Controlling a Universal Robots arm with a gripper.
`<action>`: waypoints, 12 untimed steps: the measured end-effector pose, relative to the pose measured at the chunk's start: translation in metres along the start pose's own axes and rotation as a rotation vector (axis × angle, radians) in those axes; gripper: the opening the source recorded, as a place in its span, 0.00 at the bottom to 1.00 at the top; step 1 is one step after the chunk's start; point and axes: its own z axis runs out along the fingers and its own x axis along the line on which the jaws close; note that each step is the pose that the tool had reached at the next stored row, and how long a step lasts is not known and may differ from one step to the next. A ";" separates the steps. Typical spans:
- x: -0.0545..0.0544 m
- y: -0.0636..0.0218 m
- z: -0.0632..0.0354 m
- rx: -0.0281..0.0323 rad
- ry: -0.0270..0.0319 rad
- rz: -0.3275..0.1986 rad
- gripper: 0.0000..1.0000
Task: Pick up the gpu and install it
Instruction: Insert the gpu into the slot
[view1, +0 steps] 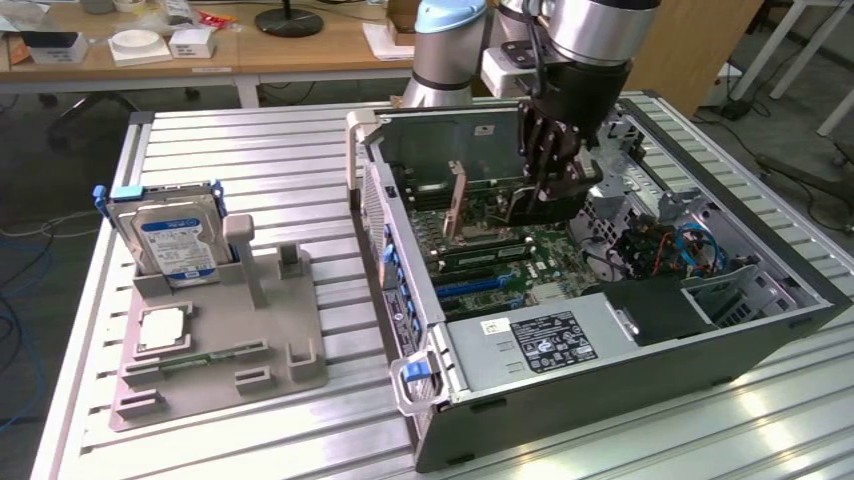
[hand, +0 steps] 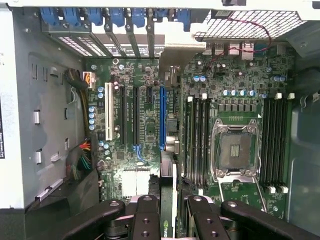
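Note:
The open computer case (view1: 441, 400) lies on the slatted table, and my gripper (view1: 554, 192) reaches down into it over the motherboard (view1: 501, 270). In the wrist view my gripper (hand: 170, 220) is shut on the gpu (hand: 167, 227), which I see edge-on, its green logo between the black fingers (hand: 145, 217). The card runs out toward the case's rear slot openings, where its silver bracket (hand: 181, 52) sits. It hangs right beside the long blue slot (hand: 162, 117). In the exterior view the gpu (view1: 455, 200) stands upright as a dark card between the fingers.
A grey fixture (view1: 220, 340) on the exterior view's left holds a hard drive with a blue label (view1: 174, 240), a CPU (view1: 160, 328) and a memory stick (view1: 200, 357). Inside the case are a power supply (view1: 547, 340), an empty CPU socket (hand: 235, 150), memory slots (hand: 197, 140) and cables (view1: 687, 250).

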 end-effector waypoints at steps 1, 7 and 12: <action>0.000 0.0000 0.0012 0.0001 -0.0001 0.000 0.26; 0.000 0.0003 0.0119 0.0000 0.0001 0.000 0.26; 0.000 0.0007 0.0148 -0.0008 0.0000 0.000 0.26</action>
